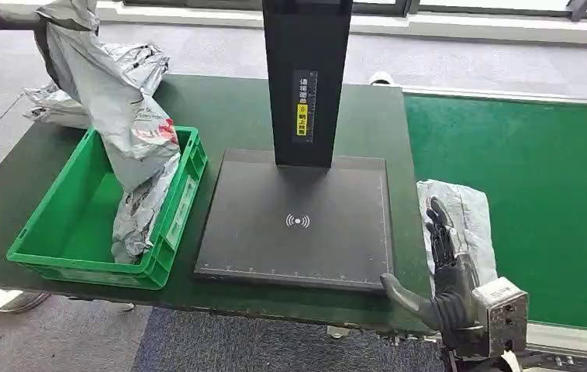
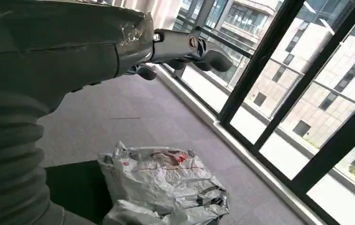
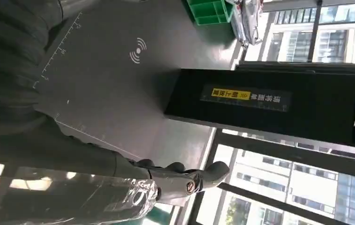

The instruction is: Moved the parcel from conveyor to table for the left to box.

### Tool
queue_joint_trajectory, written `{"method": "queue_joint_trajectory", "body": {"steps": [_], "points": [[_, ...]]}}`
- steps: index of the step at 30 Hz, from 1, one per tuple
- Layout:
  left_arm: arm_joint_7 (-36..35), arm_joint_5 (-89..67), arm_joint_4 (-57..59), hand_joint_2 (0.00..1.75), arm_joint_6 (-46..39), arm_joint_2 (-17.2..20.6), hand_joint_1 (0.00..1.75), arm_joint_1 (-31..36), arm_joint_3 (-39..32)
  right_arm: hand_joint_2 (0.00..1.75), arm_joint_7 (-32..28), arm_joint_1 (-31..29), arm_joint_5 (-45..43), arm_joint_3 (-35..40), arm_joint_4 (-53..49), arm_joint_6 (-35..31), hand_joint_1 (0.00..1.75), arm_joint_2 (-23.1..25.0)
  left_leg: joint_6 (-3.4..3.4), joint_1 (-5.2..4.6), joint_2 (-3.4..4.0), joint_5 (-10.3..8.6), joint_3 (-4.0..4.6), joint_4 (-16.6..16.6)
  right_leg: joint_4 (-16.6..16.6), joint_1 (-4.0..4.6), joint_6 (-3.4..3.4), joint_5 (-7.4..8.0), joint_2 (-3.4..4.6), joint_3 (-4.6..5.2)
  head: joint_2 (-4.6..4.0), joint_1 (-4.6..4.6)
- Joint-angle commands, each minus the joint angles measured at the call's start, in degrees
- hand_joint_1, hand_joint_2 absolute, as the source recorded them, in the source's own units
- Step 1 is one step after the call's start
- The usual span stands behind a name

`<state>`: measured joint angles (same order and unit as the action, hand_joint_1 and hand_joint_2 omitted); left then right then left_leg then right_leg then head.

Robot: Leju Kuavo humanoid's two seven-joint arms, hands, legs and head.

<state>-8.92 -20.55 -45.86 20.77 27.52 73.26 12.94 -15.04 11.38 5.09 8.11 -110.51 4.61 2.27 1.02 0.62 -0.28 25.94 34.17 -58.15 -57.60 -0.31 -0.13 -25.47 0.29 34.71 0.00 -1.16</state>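
A dark green matte tabletop [image 1: 228, 116] is seen beside a bright green felt-like conveyor belt [image 1: 538, 194] at 3 o'clock, with grey carpet and tall glazed window frames beyond. At the tabletop's centre lies a flat black square scanner plate [image 1: 274, 201] with a ruled edge and a white wireless mark, from which a black rectangular post [image 1: 305, 46] rises. At 9 o'clock a green ribbed plastic crate [image 1: 65, 232] is set, over whose rim a crinkled grey plastic mailer [image 1: 131, 139] is draped; more grey mailers [image 1: 57, 105] are piled behind. The crumpled silver-grey plastic parcel [image 1: 472, 213] lies at the belt's near edge, at 4 o'clock. The right robot hand [image 1: 445, 256] is laid against the parcel, fingers extended, thumb spread wide toward the plate, nothing gripped. The left robot hand [image 2: 185, 47] is held above the floor, fingers loosely spread, the grey mailer still hanging from it into the crate.
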Motion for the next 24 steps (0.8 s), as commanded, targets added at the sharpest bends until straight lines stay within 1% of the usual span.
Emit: {"method": "queue_joint_trajectory", "body": {"steps": [1,2,3,4,5,6,9,10,16,17,19,24], "points": [[1.31,-6.73,3.09,1.75,14.28,9.31,0.00,8.50,17.96,1.75,0.33,-1.29,0.20,-3.53,2.05,1.60,0.00,1.03,-0.02,0.08,0.15,0.09,-0.03,-0.07,-0.01,0.09,0.00,-0.02,0.11,-0.02,0.00,0.00],[2.61,-8.10,3.16,0.00,14.76,11.00,0.00,8.67,20.01,1.75,0.31,-1.57,0.19,-3.58,2.37,1.82,0.00,1.22,0.00,0.05,0.26,0.08,0.01,-0.07,-0.05,0.06,-0.01,0.01,0.22,0.07,0.02,0.00],[3.77,-11.57,2.29,0.00,16.60,13.45,0.00,9.14,24.21,1.75,0.38,-1.93,0.15,-3.37,2.68,2.46,0.00,1.24,-0.02,0.08,0.26,0.12,-0.10,-0.06,-0.02,0.10,0.00,-0.02,0.21,-0.05,0.02,0.00],[4.52,-11.64,2.32,0.00,16.69,14.38,0.00,9.17,24.43,1.75,0.38,-2.17,0.15,-3.33,2.85,2.50,0.00,1.43,-0.02,0.04,0.33,0.11,-0.13,0.00,-0.01,0.07,0.00,-0.01,0.28,-0.05,0.00,0.00],[7.71,-12.99,1.53,0.00,20.99,17.28,0.00,10.06,28.33,1.75,0.57,-2.74,0.13,-3.09,3.51,3.20,0.00,1.49,0.02,0.06,0.34,0.11,-0.10,-0.01,0.00,0.08,-0.01,0.01,0.32,0.00,0.02,0.00],[8.21,-12.91,1.42,0.00,21.13,17.96,0.00,10.13,28.49,1.75,0.57,-2.88,0.13,-3.08,3.73,3.23,0.00,1.57,0.04,0.06,0.43,0.13,-0.04,-0.03,-0.05,0.08,-0.03,0.01,0.44,0.09,0.00,0.00],[10.90,-11.34,-0.17,0.00,24.35,20.32,0.00,9.82,31.11,1.75,0.59,-2.97,0.09,-3.08,4.11,3.64,0.00,1.22,0.10,0.06,0.34,0.10,-0.04,0.01,-0.03,0.10,-0.05,-0.01,0.33,0.08,0.02,-0.02],[10.89,-11.34,-0.12,0.00,24.30,20.47,0.00,9.49,31.22,1.75,0.59,-2.93,0.09,-3.14,4.12,3.64,0.00,1.16,0.09,0.03,0.52,0.14,-0.19,0.07,-0.01,0.07,-0.05,-0.03,0.49,0.01,0.02,0.00],[10.89,-10.07,-2.14,0.00,23.89,21.38,0.00,7.44,32.18,1.75,0.68,-3.19,-0.43,-3.41,4.10,4.11,0.00,0.91,0.10,0.06,0.22,0.09,-0.11,0.04,0.00,0.11,-0.09,-0.06,0.22,-0.03,0.02,0.00],[11.93,-9.39,-3.54,0.00,24.50,22.76,0.00,6.63,32.67,1.75,0.72,-3.04,-0.60,-3.47,4.05,4.31,0.00,0.83,0.10,0.04,0.23,0.08,-0.09,0.04,-0.01,0.09,-0.09,-0.05,0.23,-0.01,0.02,0.00],[13.03,-8.27,-4.57,0.00,25.74,23.54,0.00,6.66,32.81,1.75,0.72,-2.61,-0.60,-3.65,3.91,4.44,0.00,0.86,0.07,0.00,0.28,0.07,-0.25,0.16,0.08,0.04,-0.07,-0.04,0.26,-0.14,0.02,0.02],[12.74,-7.91,-5.10,0.00,26.51,23.59,0.00,7.18,32.88,1.75,0.73,-2.32,-0.59,-3.68,3.77,4.55,0.00,0.96,0.10,0.06,0.17,0.09,-0.12,0.05,0.02,0.10,-0.09,-0.07,0.16,-0.07,0.00,0.00]]}}
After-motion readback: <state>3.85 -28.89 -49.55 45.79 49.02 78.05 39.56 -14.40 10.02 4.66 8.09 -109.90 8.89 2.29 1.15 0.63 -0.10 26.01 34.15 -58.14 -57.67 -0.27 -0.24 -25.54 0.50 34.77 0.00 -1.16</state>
